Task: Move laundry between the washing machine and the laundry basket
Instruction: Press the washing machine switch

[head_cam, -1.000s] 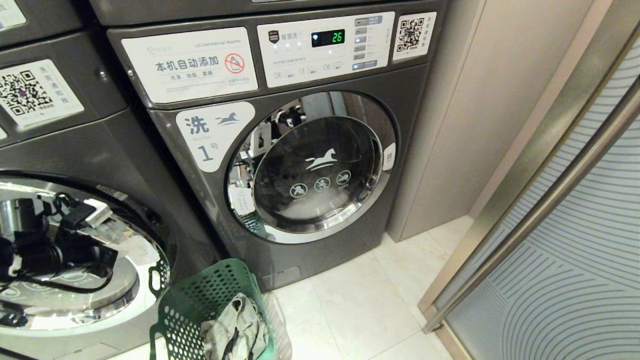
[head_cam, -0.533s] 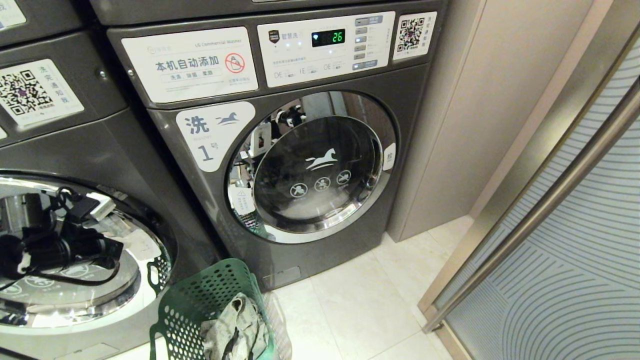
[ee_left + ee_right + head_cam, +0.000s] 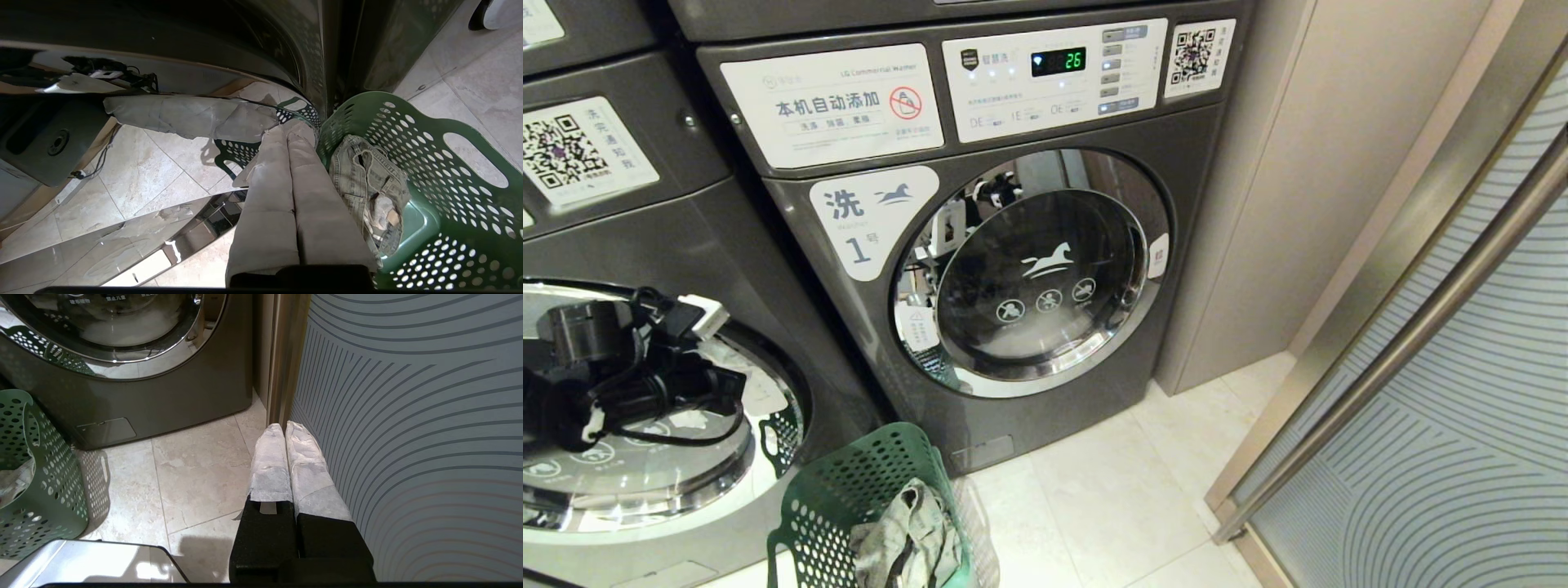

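left gripper (image 3: 292,132), fingers pressed together, empty, hanging at washing machine (image 3: 686,245) door rim | laundry (image 3: 907,535) lying crumpled in laundry basket (image 3: 849,490), 6 o'clock of machine "1" (image 3: 980,245) | right gripper (image 3: 284,430) fingers pressed together beside sliding door (image 3: 408,416)

A coin-laundry room: numbered commercial washers (image 3: 1013,245) with QR payment stickers (image 3: 1194,54) on tiled floor (image 3: 1111,498).

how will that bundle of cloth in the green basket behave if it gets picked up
The laundry lies crumpled in folds, so it is probably floppy and will sag from one pinch. It looks small beside the laundry basket, so likely light.
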Robot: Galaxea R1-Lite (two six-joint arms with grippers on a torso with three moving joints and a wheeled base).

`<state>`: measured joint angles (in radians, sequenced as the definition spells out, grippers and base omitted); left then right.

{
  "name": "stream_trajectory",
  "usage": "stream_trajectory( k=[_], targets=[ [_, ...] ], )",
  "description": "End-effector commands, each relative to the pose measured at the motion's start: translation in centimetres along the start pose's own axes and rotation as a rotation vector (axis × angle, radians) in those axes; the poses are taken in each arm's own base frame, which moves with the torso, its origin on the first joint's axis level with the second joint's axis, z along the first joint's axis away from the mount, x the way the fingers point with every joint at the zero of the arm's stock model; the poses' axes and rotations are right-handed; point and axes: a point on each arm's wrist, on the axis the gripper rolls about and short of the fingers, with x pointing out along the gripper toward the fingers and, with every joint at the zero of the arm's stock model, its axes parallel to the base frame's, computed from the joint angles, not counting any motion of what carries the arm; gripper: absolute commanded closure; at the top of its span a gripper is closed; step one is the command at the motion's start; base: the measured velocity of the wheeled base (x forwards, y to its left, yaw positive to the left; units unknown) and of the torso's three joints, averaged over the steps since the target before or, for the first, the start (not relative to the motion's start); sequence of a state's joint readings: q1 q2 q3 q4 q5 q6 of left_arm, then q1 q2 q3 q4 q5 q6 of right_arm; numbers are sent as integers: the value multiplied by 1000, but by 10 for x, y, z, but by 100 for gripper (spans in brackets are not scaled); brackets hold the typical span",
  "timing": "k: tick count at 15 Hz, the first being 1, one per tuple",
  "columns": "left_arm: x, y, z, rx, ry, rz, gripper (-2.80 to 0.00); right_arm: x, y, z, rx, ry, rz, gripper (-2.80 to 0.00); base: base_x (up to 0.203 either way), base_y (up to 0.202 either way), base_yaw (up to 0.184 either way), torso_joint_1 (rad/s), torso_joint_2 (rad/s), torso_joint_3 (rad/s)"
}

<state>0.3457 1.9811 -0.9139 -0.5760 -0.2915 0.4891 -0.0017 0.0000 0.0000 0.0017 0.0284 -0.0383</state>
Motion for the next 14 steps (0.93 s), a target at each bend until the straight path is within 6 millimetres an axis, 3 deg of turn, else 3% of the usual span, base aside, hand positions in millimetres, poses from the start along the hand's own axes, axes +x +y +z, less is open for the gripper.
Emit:
stream_trajectory(
  k=[1, 14],
  targets=[
    [1, -1, -2, 8, -11, 5, 0, 0, 0, 0, 0, 0, 1, 0, 0, 0, 0, 0, 0, 0],
    [11, -14, 4, 61, -80, 69, 0, 0, 0, 0, -2, 0, 1, 0, 0, 0, 0, 0, 0, 0]
  ],
)
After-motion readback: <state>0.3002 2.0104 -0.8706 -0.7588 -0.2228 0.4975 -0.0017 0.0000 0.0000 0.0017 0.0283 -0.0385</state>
